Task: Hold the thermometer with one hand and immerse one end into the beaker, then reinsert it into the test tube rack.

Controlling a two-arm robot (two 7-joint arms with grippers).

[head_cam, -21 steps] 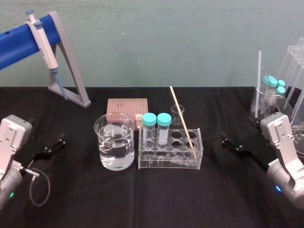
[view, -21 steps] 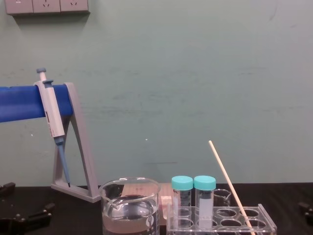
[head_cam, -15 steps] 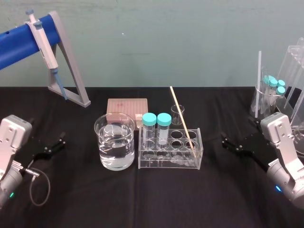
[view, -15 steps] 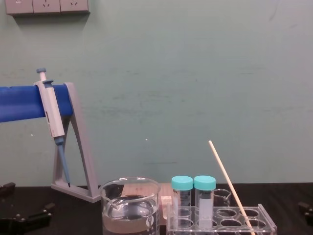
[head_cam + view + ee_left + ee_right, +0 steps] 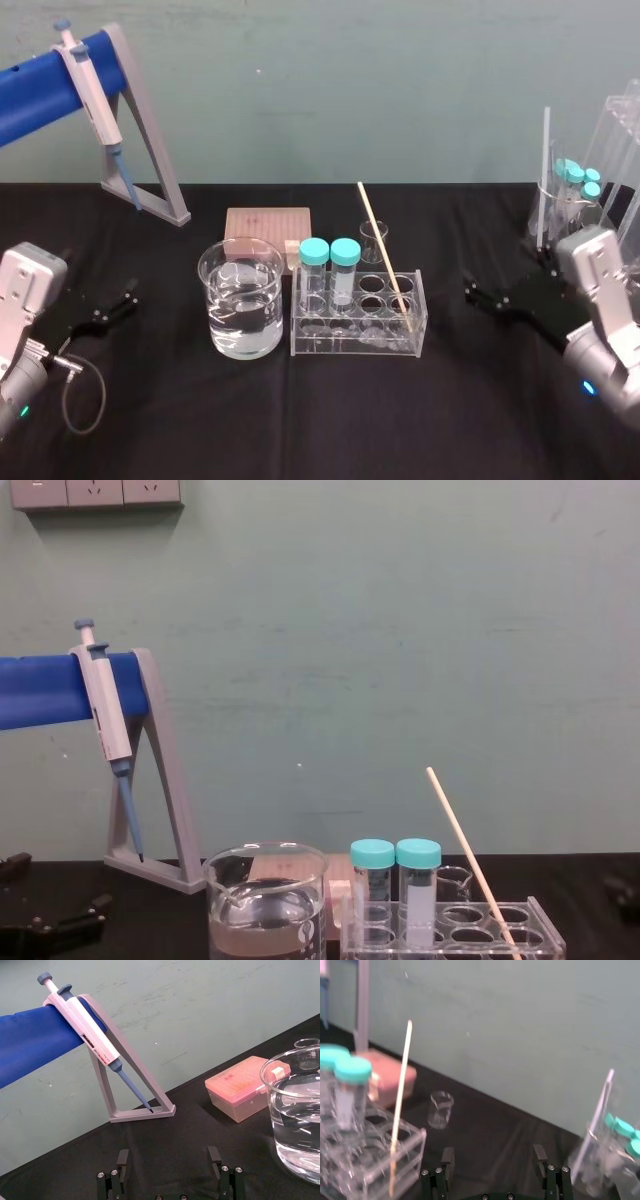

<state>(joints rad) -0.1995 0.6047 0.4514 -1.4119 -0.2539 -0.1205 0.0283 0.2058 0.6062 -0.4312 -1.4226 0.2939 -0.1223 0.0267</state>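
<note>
Gaping wide, the right hand (image 5: 493, 1159) sits apart from the thermometer (image 5: 385, 255).

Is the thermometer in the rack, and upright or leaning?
In, leaning: the thermometer stands in a right-end hole of the test tube rack, top tilted left. The right gripper and left gripper sit apart.

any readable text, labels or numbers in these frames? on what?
No text can be read.
pipette: dark label strip along its body, print too small to read.
beaker: no legible markings on the glass.
</note>
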